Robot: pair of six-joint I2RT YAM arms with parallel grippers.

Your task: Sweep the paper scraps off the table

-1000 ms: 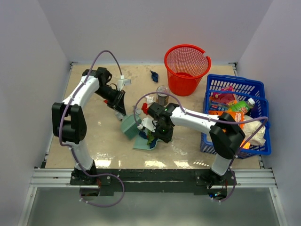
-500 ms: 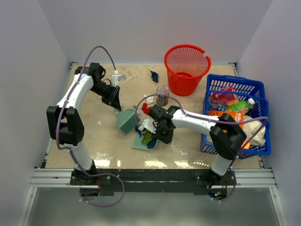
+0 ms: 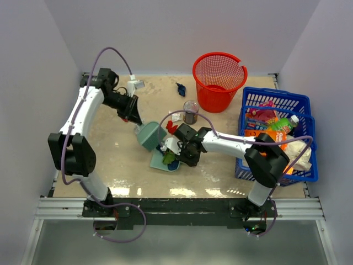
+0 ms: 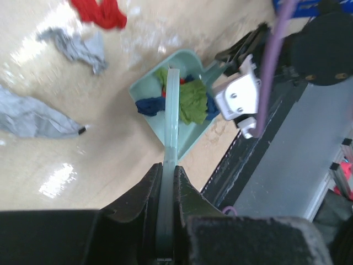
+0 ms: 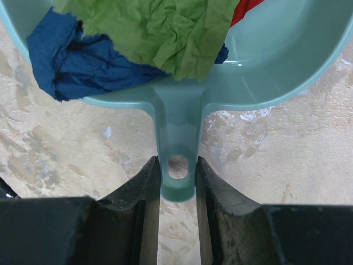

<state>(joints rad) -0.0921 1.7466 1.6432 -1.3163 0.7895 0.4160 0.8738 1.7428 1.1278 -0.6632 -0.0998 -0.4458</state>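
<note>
While left fingers pinch a flat sweeper, right fingers pinch the glossy dustpan.

Green, blue and red paper scraps lie crumpled in a dustpan; others dot the beige table.

Table: beige, stone-mottled, glossy; front rail black. Walls: pale lilac, plain.

Dustpan: pale teal, unpatterned. Sweeper: likewise pale teal.

Paper scraps in the dustpan: green scrap, dark blue scrap, red scrap.

On the table: a second red scrap, a grey scrap, a grey-blue scrap, and a dark blue piece by the far edge.

Basket: red mesh. Crate: blue lattice.

Left arm and right arm: white links, black joints, purple cables.
</note>
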